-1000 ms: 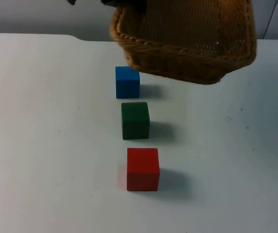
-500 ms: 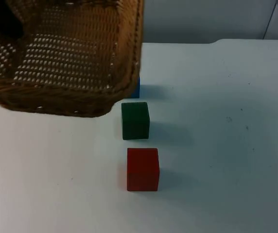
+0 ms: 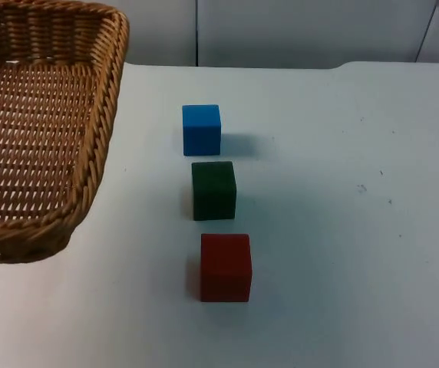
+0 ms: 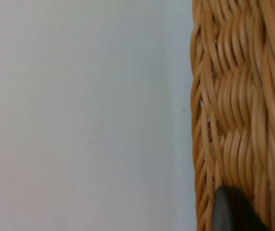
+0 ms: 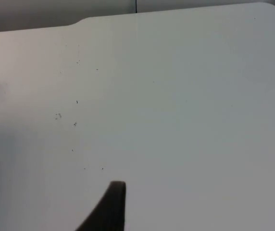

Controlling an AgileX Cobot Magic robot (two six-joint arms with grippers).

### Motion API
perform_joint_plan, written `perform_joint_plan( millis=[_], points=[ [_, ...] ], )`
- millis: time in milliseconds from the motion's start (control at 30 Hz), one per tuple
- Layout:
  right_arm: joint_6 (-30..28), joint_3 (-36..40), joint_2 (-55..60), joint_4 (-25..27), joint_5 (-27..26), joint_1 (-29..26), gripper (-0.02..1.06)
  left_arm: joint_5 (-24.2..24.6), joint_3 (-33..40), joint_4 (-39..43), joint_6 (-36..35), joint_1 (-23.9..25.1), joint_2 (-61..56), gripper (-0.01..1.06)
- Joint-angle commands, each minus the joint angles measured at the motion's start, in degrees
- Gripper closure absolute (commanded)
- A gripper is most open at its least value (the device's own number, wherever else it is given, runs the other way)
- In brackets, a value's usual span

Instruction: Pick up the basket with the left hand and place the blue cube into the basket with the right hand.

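Top view: the basket [image 3: 43, 130] sat at the table's [image 3: 342, 230] left, cut off by the frame edge. Blue cube [image 3: 201, 129], green cube [image 3: 213, 190] and red cube [image 3: 225, 267] lay in a row, apart.

Left wrist view: my left gripper's fingertip [image 4: 231, 211] lay against the basket's weave [image 4: 238, 106]; grip state, cannot tell.

Right wrist view: my right gripper's fingertip [image 5: 109, 207] hung over bare table; opening, cannot tell.
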Motion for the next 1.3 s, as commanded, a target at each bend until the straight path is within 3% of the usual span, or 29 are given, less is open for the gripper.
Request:
perform_joint_plan(
  millis=[0, 333, 600, 733, 933, 1033, 1067, 1167, 1267],
  points=[
    [0.0, 0.4, -0.2, 0.2, -0.4, -0.3, 0.04, 0.3, 0.3, -2.2, 0.6, 0.9, -0.7, 1.05],
    [0.0, 0.4, -0.2, 0.4, -0.4, -0.3, 0.04, -1.7, 0.8, -2.8, 1.5, 0.9, -0.7, 1.05],
    [-2.4, -3.1, 4.1, 6.8, -3.0, -0.3, 0.04, -1.8, 0.8, -2.8, 1.5, 0.9, -0.7, 1.05],
    [-6.7, -8.8, 15.5, 12.7, -9.2, -0.3, 0.04, -1.9, 0.8, -2.9, 1.5, 0.9, -0.7, 1.05],
    [-12.0, -16.8, 31.5, 21.0, -13.1, -0.3, 0.04, -1.8, 0.8, -3.3, 1.5, 0.9, -0.7, 1.05],
    [-20.5, -25.1, 46.3, 30.7, -16.5, -0.3, 0.06, -1.8, 0.8, -3.3, 1.5, 0.9, -0.7, 1.05],
    [-20.5, -25.1, 46.3, 30.7, -16.5, -0.3, 0.06, -1.8, 0.8, -3.3, 1.5, 0.9, -0.7, 1.05],
    [-28.1, -34.5, 60.1, 41.0, -16.8, 1.9, 0.06, -1.8, 0.8, -3.3, 1.5, 0.9, -0.7, 1.05],
    [-28.7, -40.0, 67.0, 41.0, -17.6, 6.9, 0.06, -1.8, 0.8, -3.3, 1.5, 0.9, -0.7, 1.05]
  ],
)
